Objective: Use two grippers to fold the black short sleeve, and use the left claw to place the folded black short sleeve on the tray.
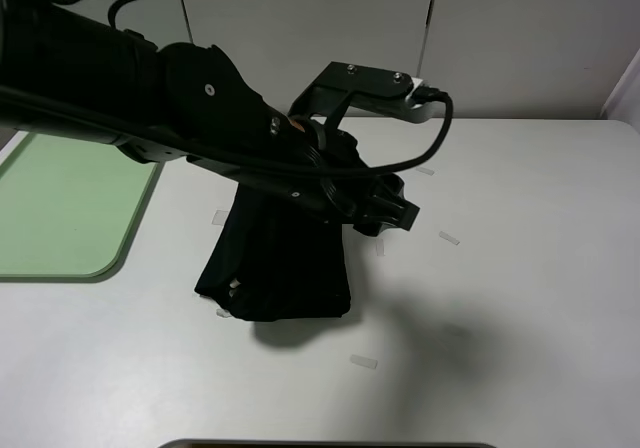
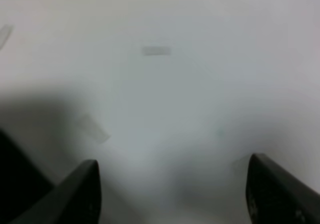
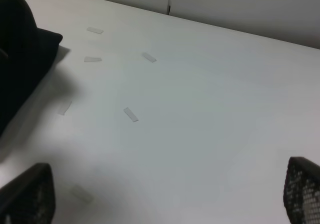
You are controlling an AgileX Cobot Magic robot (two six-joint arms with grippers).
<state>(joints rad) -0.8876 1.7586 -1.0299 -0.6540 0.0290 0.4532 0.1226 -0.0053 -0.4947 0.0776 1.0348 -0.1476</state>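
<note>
**Shirt's on the table, arm blocking half of it**

Standing here looking at the rig. The white table [image 1: 520, 268] has little bits of clear tape [image 1: 449, 237] stuck all over it. The green tray [image 1: 60, 208] sits off on the left side with nothing on it. The shirt [image 1: 285, 268] is a folded black bundle on the table in the middle, right of the tray and clear of it, not touching.

The big thing in the way is the left arm [image 1: 150, 88]. It reaches in from the upper left and hangs across the top of the shirt, so I only get a good look at the bundle's lower half. Its wrist camera bracket [image 1: 370, 80] sticks up behind it.

The left gripper [image 2: 172, 199] has its jaws apart, with nothing between them, just bare table underneath. It isn't holding the shirt.

The right gripper [image 3: 165, 199] has its jaws spread wide, also empty, over open table. From its wrist view there's a black mass off at the edge; can't tell if that's shirt or the other arm.
</note>
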